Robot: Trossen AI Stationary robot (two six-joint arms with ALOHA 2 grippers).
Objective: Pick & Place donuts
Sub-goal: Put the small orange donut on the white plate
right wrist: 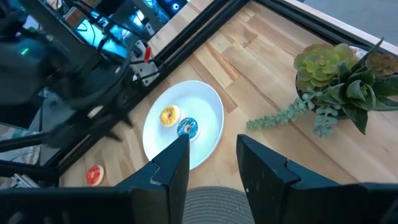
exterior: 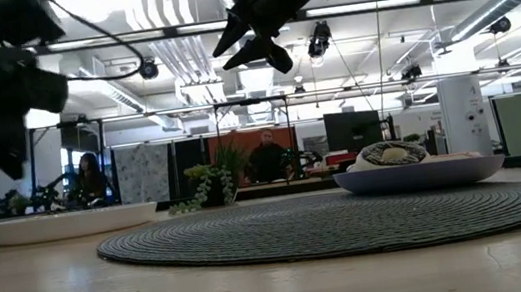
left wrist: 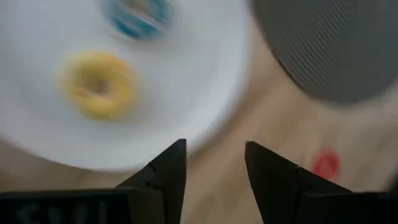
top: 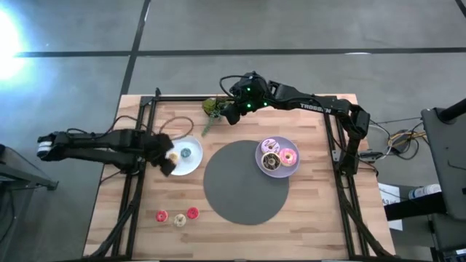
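Three larger donuts, white-pink sprinkled (top: 271, 145), pink (top: 288, 156) and dark brown (top: 271, 161), lie on the lavender plate (top: 293, 170). A tiny yellow donut (left wrist: 98, 85) and a blue-topped one (left wrist: 138, 14) lie on the white plate (top: 194, 166). Three more tiny donuts, red (top: 192, 212), yellow (top: 180, 220) and pink-red (top: 162, 215), rest on the wood near the table's near edge. My left gripper (left wrist: 214, 162) hangs open above the white plate's left rim and holds nothing. My right gripper (right wrist: 212, 155) is mostly shut and raised beside the plant (top: 212, 108).
A round grey woven mat (top: 246, 182) lies mid-table between the two plates. The green plant (right wrist: 336, 74) stands near the far edge, close to my right gripper. Black frame rails (top: 138, 138) run along the table's left and right sides. People sit in the room beyond.
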